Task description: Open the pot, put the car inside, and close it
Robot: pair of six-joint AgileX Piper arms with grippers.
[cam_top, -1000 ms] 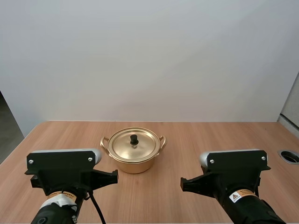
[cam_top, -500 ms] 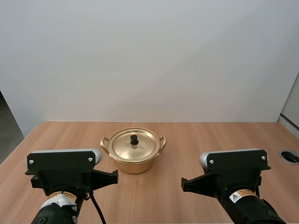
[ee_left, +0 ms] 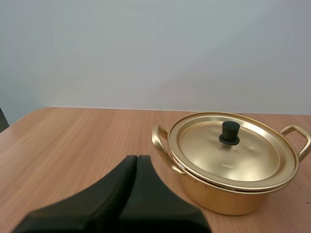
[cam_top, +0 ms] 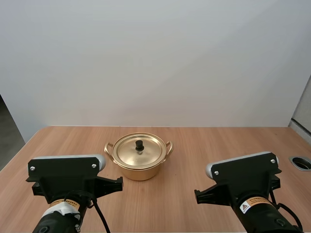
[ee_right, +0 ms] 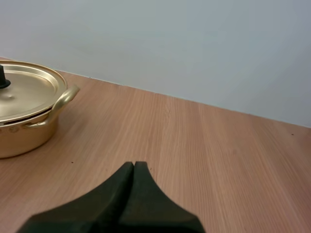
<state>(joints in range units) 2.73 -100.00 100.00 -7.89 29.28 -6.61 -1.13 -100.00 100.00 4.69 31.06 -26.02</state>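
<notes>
My left gripper (ee_left: 137, 157) has its two black fingers pressed together into one dark wedge, and there is nothing between them. It hangs a little above the wooden table (ee_left: 73, 141), on the near side. My right gripper (ee_right: 134, 164) looks the same: its fingers are together and hold nothing. It hangs over bare wood on the near right side of the table. From above, the left arm (cam_top: 68, 182) is at the near left and the right arm (cam_top: 243, 182) is at the near right, well apart from each other. The pot (cam_top: 140, 170) stands between them, a bit farther away, about in the middle of the table. It is shiny and gold and it stands upright. The pot is near my left gripper, a little farther off and to the right, and the two do not touch. It is well apart from my right gripper, off to the left. The lid (ee_left: 233, 155) sits flat on the pot, so the pot is closed. A small black knob (ee_left: 230, 132) stands up in the middle of the lid. The pot has two gold handles (ee_left: 159, 145), one on its left side and one on its right. A round hole (cam_top: 302, 162) is in the table by the right edge.
</notes>
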